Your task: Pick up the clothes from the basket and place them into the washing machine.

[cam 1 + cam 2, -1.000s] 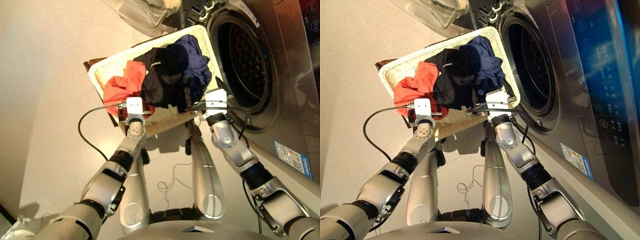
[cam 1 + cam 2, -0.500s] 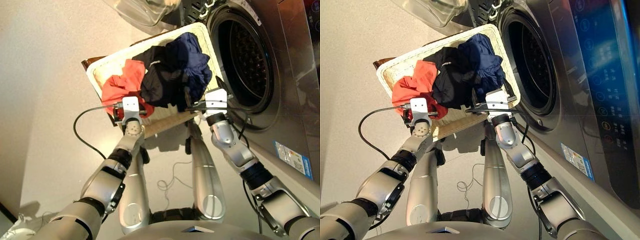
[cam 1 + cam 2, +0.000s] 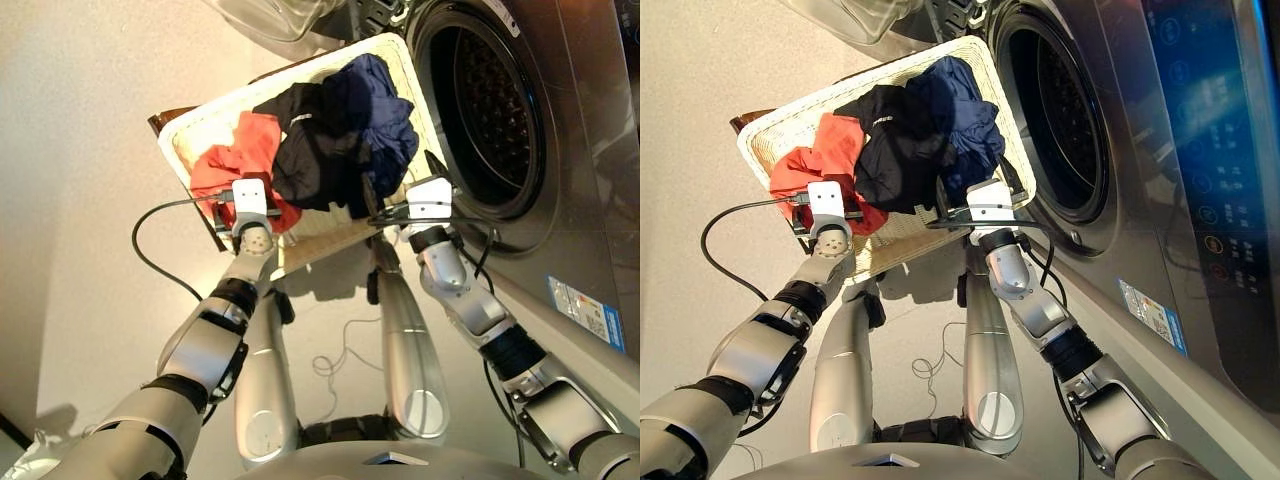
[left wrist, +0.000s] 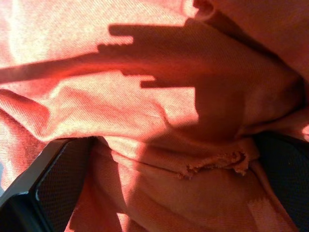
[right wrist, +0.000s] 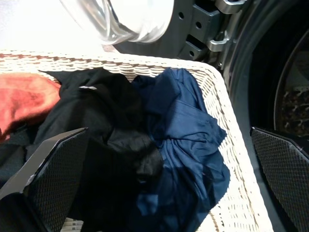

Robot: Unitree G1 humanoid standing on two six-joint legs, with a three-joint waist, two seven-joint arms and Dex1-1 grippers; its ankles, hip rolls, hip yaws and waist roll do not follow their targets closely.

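Washing machine point(image 3: 560, 150) stands to the right of both grippers, dark grey, drum mouth point(image 3: 490, 115) open and dark inside. Its round glass door point(image 5: 120, 19) is swung out beyond the far end of the basket.

Basket point(image 3: 190, 150), cream wicker with a low rim, sits just ahead of both grippers, its right short side close to the drum mouth. All three garments lie in it.

Navy garment point(image 3: 385, 110) is heaped at the basket's far right, ahead of the right gripper and nearest the drum. Black garment point(image 3: 310, 150) lies in the middle, overlapping the navy one, between the two grippers and ahead of them. Red-orange garment point(image 3: 235, 165) lies at the left end, touching the black one, directly under the left gripper.

Left gripper point(image 4: 159, 193) is pressed into the red-orange cloth: fingers point(image 4: 58, 179) are spread, with a fold of the fabric bunched between them; not clenched on it.

Right gripper point(image 5: 169, 179) hovers over the near right edge of the basket, fingers point(image 5: 285, 169) spread wide, holding nothing, apart from the black and navy cloth ahead of it.
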